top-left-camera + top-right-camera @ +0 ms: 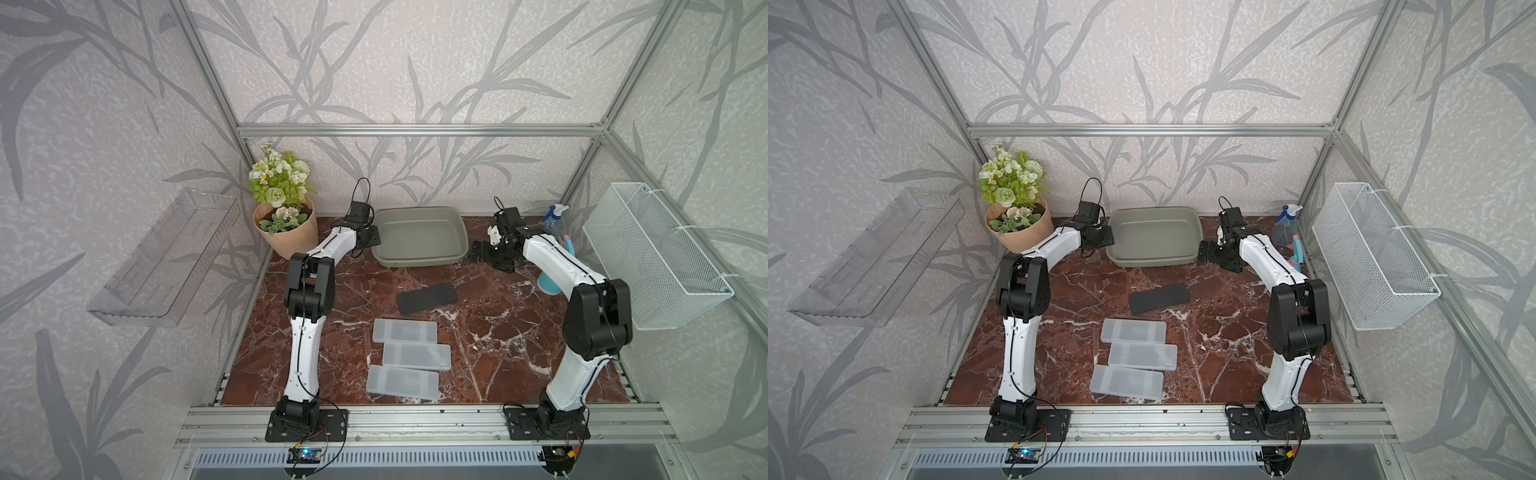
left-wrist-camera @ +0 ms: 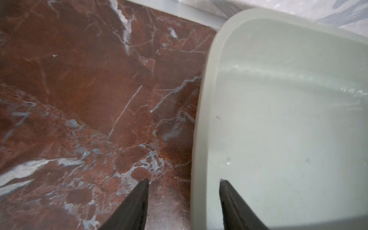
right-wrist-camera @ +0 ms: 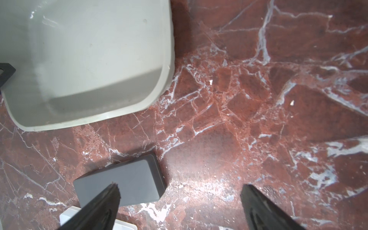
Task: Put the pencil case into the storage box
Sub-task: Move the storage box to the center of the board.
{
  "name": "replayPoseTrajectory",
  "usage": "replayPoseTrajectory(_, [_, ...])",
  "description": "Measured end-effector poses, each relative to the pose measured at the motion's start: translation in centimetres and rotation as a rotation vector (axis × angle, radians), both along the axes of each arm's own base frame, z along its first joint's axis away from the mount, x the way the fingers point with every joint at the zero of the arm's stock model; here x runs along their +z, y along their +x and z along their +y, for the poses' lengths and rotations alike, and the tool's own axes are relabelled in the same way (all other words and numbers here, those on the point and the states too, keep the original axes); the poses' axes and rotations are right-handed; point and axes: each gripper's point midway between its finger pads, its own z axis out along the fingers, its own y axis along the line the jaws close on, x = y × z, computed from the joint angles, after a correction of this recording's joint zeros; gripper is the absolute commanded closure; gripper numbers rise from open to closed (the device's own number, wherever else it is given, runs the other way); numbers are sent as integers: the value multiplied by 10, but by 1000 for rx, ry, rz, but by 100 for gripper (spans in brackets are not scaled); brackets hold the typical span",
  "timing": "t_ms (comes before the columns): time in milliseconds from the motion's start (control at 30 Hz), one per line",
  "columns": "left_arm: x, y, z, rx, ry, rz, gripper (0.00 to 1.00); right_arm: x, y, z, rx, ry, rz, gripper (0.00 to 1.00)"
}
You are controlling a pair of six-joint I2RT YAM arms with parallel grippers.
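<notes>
the left gripper straddles the storage box at its rim, one finger inside, one outside, jaws apart and not yet pinching. best to close squarely on the rim and keep the box flat. the right gripper hangs wide open, empty. the black pencil case lies on the marble table near it, toward its arm's base, outside the box.

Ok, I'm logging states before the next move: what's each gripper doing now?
Left gripper: open, astride the storage box rim, gripping nothing.
Right gripper: open, holding nothing.
</notes>
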Motion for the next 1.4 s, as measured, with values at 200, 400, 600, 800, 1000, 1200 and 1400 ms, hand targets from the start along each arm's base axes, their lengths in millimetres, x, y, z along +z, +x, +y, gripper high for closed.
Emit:
replayPoseTrajectory(200, [-17,-1,-11,-24,-48,29,96,-3,-2,-4,-14,1,11,1])
replayPoseTrajectory(400, [-18,-5,-13,-80,-42,25,100,-3,-1,-8,-24,1,13,1])
replayPoseTrajectory(600, [-19,-46,0,-148,28,78,100,-3,-2,-11,-31,0,18,1])
replayPoseTrajectory(800, [-15,-101,18,-162,84,140,100,-1,-3,-12,-30,0,16,1])
replayPoseTrajectory(1000, [-12,-137,24,-136,91,172,100,1,-6,-12,-20,0,15,1])
replayPoseTrajectory(1200, [-11,-166,28,-68,54,185,100,6,-14,-13,-18,4,11,1])
replayPoseTrajectory(1400, [-10,-176,27,-12,37,187,85,15,-28,-12,-8,19,-5,1])
